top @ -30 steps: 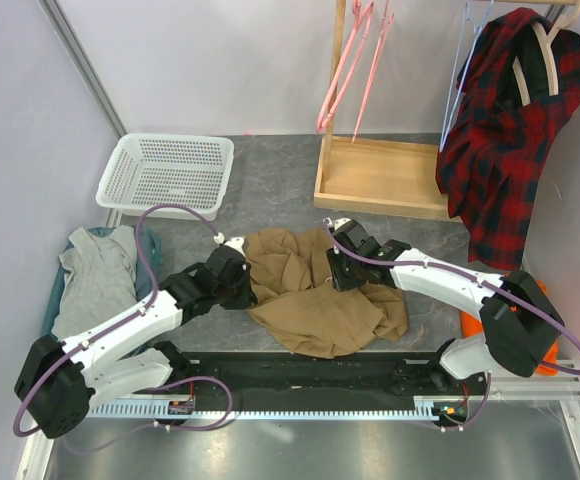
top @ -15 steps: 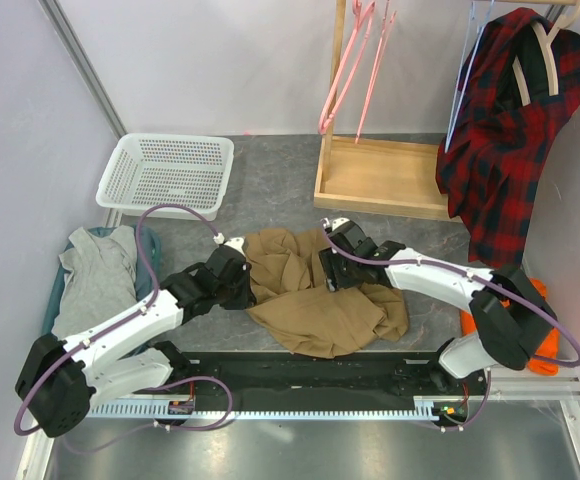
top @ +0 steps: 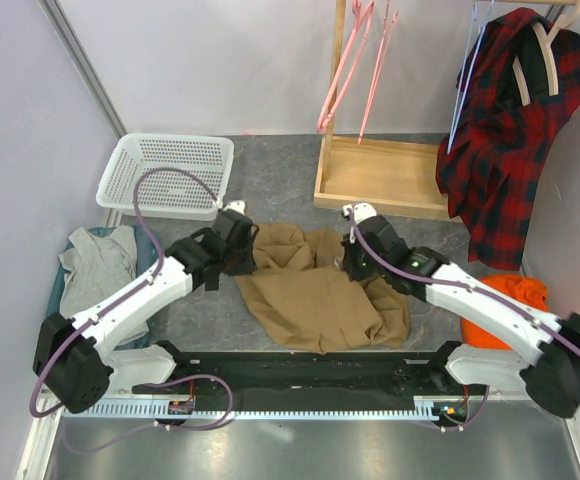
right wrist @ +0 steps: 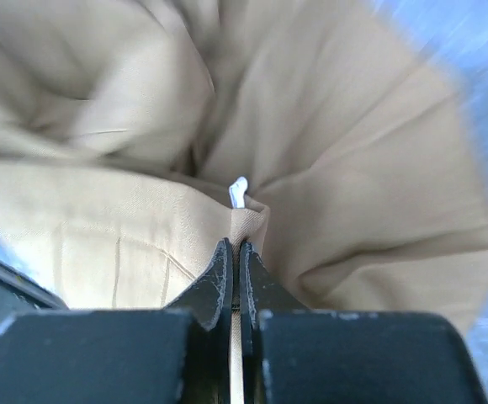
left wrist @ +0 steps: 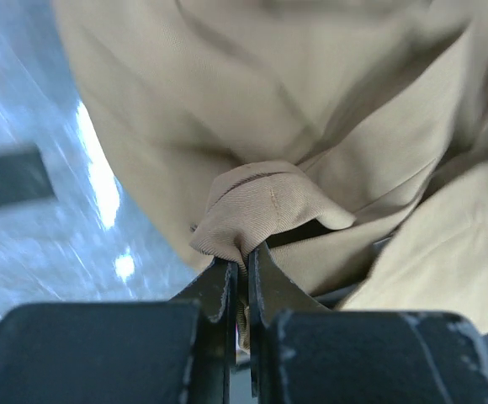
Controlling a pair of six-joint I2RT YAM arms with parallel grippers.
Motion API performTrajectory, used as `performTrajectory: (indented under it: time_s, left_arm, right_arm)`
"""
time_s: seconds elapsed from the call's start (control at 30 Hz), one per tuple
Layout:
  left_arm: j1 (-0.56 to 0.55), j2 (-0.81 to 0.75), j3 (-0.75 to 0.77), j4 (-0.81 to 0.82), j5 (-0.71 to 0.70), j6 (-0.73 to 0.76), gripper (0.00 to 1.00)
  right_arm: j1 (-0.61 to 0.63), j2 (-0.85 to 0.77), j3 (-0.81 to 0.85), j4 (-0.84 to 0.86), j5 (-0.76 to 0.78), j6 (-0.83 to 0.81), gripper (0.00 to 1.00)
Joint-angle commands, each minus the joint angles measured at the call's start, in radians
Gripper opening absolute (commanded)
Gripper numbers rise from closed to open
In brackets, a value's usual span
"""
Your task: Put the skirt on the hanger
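- The skirt (top: 315,295), soft tan cloth with a fine weave, is lying wide and floppy on the grey speckled counter (top: 280,180) between both arms.
- Left jaws are pinching together on a bunched fold at its left edge.
- Right jaws are clamping tight on a thin folded edge, right by a tiny white tab (right wrist: 239,192).
- The hanger (top: 342,75), a slim pink outline, is hanging on the wooden rack (top: 380,175) at the back.

White arms (top: 130,300), black joints (top: 70,365), purple cables (top: 170,171)

Tan skirt (top: 315,295) lies rumpled, spread wide at ctr of counter (top: 280,185); thin pink hanger (top: 341,75) hangs at rear, well apart.
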Motion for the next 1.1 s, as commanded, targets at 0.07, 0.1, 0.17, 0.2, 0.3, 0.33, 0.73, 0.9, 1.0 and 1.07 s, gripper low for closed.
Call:
performTrajectory:
  time_s: [0.07, 0.1, 0.17, 0.2, 0.3, 0.33, 0.73, 0.9, 1.0, 1.07]
  left_arm:
    - [0.186, 0.047, 0.304, -0.027, -0.097, 0.135, 0.02]
    - [0.205, 0.048, 0.335, -0.032, -0.098, 0.145, 0.02]
    - [0.236, 0.053, 0.424, -0.044, -0.115, 0.175, 0.02]
    - [0.25, 0.056, 0.453, -0.056, -0.123, 0.188, 0.02]
    - [0.254, 0.063, 0.536, -0.081, -0.175, 0.199, 0.02]
    - [0.254, 0.063, 0.546, -0.082, -0.198, 0.199, 0.02]
    - [0.198, 0.042, 0.009, 0.201, -0.074, -0.038, 0.02]
    - [0.148, 0.07, -0.14, 0.255, -0.048, -0.095, 0.02]
    - [0.141, 0.076, -0.183, 0.264, -0.019, -0.106, 0.02]
    - [0.129, 0.082, -0.191, 0.267, -0.011, -0.106, 0.02]
  right_arm:
    - [-0.003, -0.217, 0.094, 0.097, 0.223, -0.121, 0.0]
    - [-0.003, -0.236, 0.097, 0.124, 0.245, -0.133, 0.0]
    - [-0.005, -0.284, 0.103, 0.176, 0.284, -0.167, 0.0]
    - [-0.005, -0.305, 0.107, 0.226, 0.298, -0.178, 0.0]
    - [-0.005, -0.352, 0.072, 0.361, 0.338, -0.236, 0.0]
    - [-0.005, -0.365, 0.057, 0.394, 0.346, -0.255, 0.0]
    - [0.008, -0.598, -0.526, 0.636, 0.174, 0.096, 0.0]
    - [0.02, -0.572, -0.532, 0.545, 0.217, 0.149, 0.0]
    - [0.02, -0.454, -0.435, 0.387, 0.236, 0.162, 0.0]
    - [0.02, -0.329, -0.364, 0.227, 0.228, 0.179, 0.0]
